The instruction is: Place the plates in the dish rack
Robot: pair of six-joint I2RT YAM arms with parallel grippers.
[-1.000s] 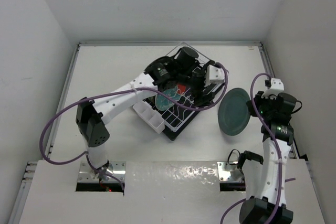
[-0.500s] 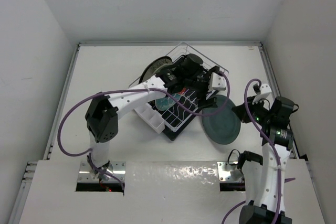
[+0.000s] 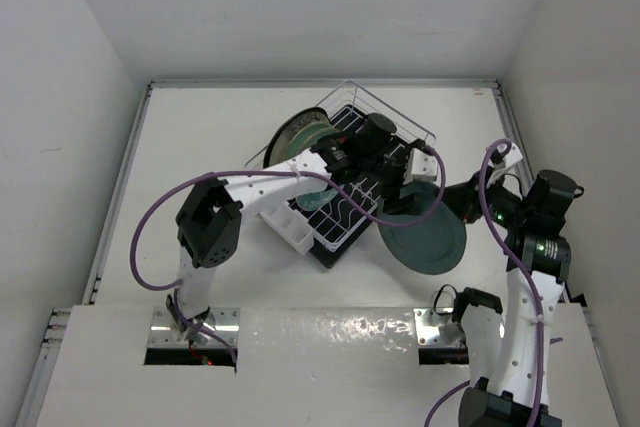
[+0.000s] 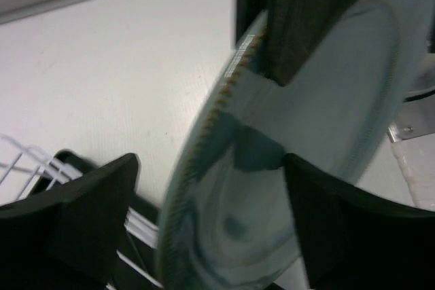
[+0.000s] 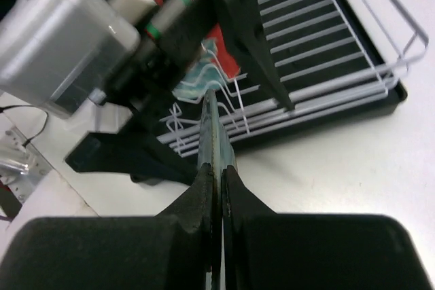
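The grey-teal plate [image 3: 425, 235] hangs tilted just off the right side of the dish rack [image 3: 350, 122]. My right gripper [image 5: 216, 176] is shut on its rim, seen edge-on. My left gripper [image 4: 217, 229] stands open, its fingers [image 4: 88, 215] either side of the same plate [image 4: 319, 120], opposite the right gripper's hold. A cream plate with a dark rim [image 3: 298, 134] stands at the rack's far-left end. In the right wrist view a red plate [image 5: 228, 32] and a pale green plate [image 5: 196, 87] show in the rack [image 5: 326, 52] behind the left gripper.
The white cutlery box [image 3: 285, 223] sits at the rack's near-left end. The left arm [image 3: 260, 179] reaches across the rack from the left. White walls close in the table at the back and both sides.
The right arm has carried the grey-teal plate left and higher, up to the rack. The left gripper has moved right, off the rack, so that it straddles the plate.
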